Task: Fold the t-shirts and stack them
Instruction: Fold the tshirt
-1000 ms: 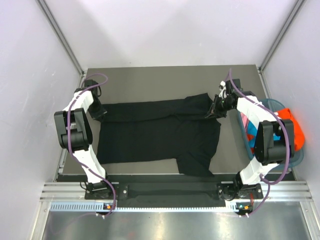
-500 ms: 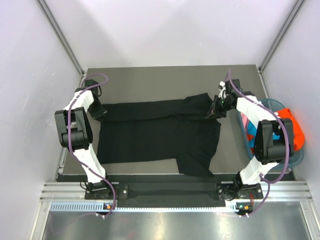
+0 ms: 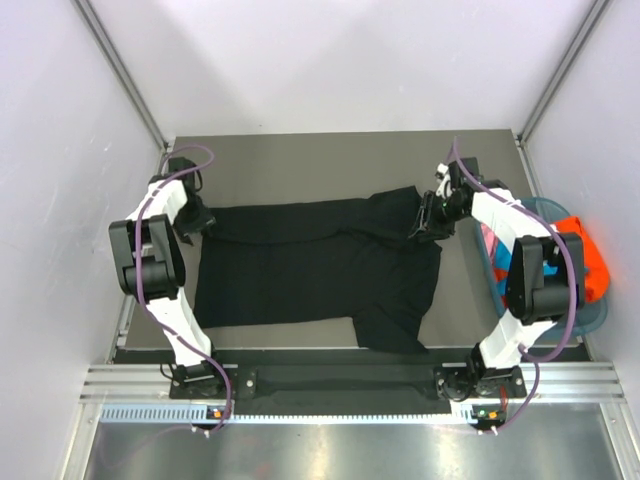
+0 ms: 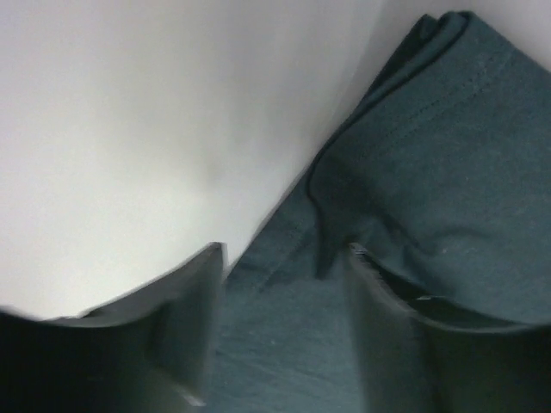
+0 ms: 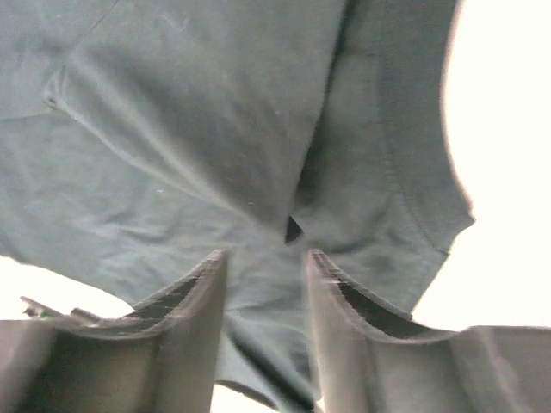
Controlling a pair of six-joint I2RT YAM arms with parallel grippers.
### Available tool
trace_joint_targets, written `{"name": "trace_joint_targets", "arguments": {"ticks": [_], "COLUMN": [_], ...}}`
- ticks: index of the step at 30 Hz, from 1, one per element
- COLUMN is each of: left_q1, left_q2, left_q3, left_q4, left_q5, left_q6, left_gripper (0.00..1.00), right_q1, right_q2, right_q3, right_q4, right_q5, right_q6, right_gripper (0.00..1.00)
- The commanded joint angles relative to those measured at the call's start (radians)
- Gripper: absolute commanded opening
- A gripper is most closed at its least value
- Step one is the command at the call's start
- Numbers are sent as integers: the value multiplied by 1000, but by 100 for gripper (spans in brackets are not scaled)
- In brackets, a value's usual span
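Black t-shirt (image 3: 310,270) lay spread, basket (image 3: 598,320) at its right.
We found left gripper (image 3: 200,222) and right gripper (image 3: 425,222) parted at its far corners; both were pinched shut earlier.

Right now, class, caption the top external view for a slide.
Both open, left gripper and right gripper flank the far edge of a black cloth t-shirt spread on a grey table.

Plain black t-shirt (image 3: 320,270), orange t-shirt (image 3: 590,258) — translucent blue-green basket (image 3: 597,316), grey table (image 3: 320,170)
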Motion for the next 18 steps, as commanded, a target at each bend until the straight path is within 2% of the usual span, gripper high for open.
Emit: {"name": "trace_joint_targets", "arguments": {"ticks": [1,3,4,5,7,9,12,14,15,18], "left_q1": [2,2,2,2,2,2,1,2,2,2], "left_q2": [-116,-162,-171,-171,-150,-84,-50,-81,-87,-50], "left_q3": [-8,2,4,1,13,103,148,92,63,35], "left_q4": [48,96,123,193,243,168,115,137,236,295], "left_q5": [-13,10,29,56,145,139,122,95,114,271], "left_q6": [-47,-70,-79,-81,-80,-102,-129,-138,-132,-129], "left_gripper": [65,70,70,70,51,43,41,48,50,47], "right_q1": [-12,-24,-23,-25,-26,-44,-69,-75,-77,-78], "right_q2": [-36,16,50,138,229,349,475,535,547,578], "right_q3": [52,97,171,225,391,487,638,710,733,740], "right_q4": [14,101,118,120,116,97,86,89,103,131], "right_q5": [85,85,85,79,91,100,64,51,42,21], "right_q6": [-42,-27,-18,-21,-36,-39,-34,-27,-21,-1], "right_gripper": [45,48,49,49,49,49,49,49,49,48]}}
